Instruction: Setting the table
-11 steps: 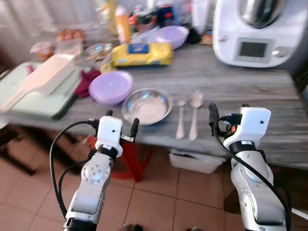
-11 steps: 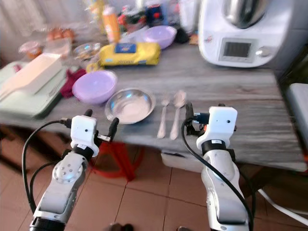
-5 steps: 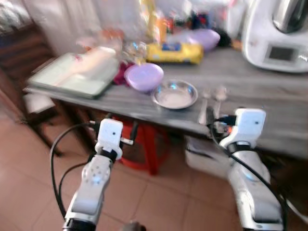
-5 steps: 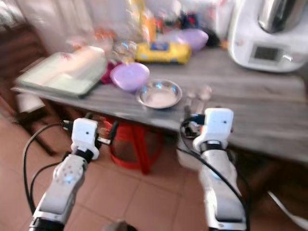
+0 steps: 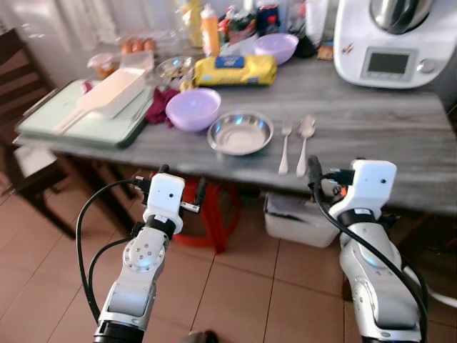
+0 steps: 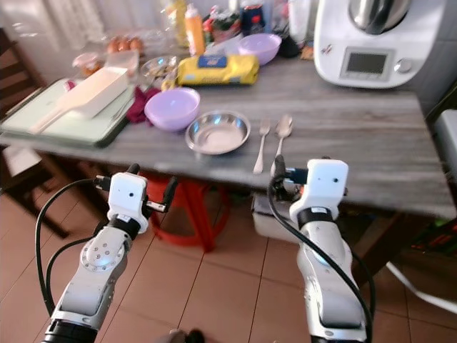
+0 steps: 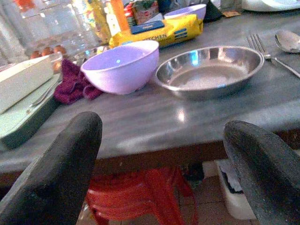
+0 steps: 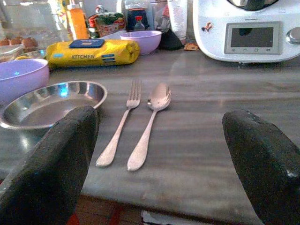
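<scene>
Beyond our spread-fingered left gripper point(image 5: 176, 187) and right gripper point(image 5: 330, 176), the grey table point(image 5: 371, 136) held a steel dish point(image 5: 240, 132), fork point(image 5: 284, 148) and spoon point(image 5: 305, 141).

table point(image 5: 371, 136) with dish point(image 5: 240, 133), fork point(image 5: 285, 146), spoon point(image 5: 305, 139)

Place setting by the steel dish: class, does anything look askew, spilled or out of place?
Nothing stands out. The fork and spoon lie side by side, roughly parallel, to the right of the empty steel dish; nothing looks spilled.

Fork point(image 8: 120, 132) beside spoon point(image 8: 151, 123) — table point(image 8: 220, 136).
</scene>
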Robot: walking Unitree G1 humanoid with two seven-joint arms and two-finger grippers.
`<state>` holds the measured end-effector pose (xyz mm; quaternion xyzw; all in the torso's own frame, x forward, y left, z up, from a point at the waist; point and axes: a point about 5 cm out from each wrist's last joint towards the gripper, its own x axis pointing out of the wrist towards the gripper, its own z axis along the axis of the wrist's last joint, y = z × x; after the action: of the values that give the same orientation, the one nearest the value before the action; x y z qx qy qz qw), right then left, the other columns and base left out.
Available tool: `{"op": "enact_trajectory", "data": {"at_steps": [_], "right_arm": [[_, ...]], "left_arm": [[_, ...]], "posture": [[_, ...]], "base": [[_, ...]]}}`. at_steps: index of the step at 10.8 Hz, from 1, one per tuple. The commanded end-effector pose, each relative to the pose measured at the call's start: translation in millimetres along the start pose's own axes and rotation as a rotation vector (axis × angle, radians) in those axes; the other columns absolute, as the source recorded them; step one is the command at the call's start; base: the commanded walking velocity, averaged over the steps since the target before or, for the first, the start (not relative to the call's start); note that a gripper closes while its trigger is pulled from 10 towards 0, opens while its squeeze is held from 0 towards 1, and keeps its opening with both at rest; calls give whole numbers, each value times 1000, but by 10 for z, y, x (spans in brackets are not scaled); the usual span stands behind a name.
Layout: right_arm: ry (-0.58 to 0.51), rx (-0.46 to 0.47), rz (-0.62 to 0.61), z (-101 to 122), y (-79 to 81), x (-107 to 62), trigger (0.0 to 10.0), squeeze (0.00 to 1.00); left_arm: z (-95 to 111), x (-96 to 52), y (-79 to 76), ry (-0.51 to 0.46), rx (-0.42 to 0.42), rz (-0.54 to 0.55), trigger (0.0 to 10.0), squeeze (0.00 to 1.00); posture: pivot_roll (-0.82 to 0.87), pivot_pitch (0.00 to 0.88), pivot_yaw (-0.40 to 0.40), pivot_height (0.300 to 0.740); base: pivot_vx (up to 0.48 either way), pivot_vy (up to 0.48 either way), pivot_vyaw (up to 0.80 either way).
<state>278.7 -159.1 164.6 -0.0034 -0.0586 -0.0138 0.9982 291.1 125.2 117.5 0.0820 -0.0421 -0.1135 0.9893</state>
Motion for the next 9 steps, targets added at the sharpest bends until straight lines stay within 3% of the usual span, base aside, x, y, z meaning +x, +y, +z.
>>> {"op": "enact_trajectory", "data": {"at_steps": [1,9], "right_arm": [[-1,3,4,-2,23,11,10000,0],[6,14,-13,-34,16,21,10000,0]], "left_arm": [[-41,-15,45,19,17,11,10000,0],[-56,-19,57,24,24,-3,10000,0]], "posture": [[-84,63,104,740],[-79,65,110,740]], "base": [[-319,0,0],[-317,0,0]]}}
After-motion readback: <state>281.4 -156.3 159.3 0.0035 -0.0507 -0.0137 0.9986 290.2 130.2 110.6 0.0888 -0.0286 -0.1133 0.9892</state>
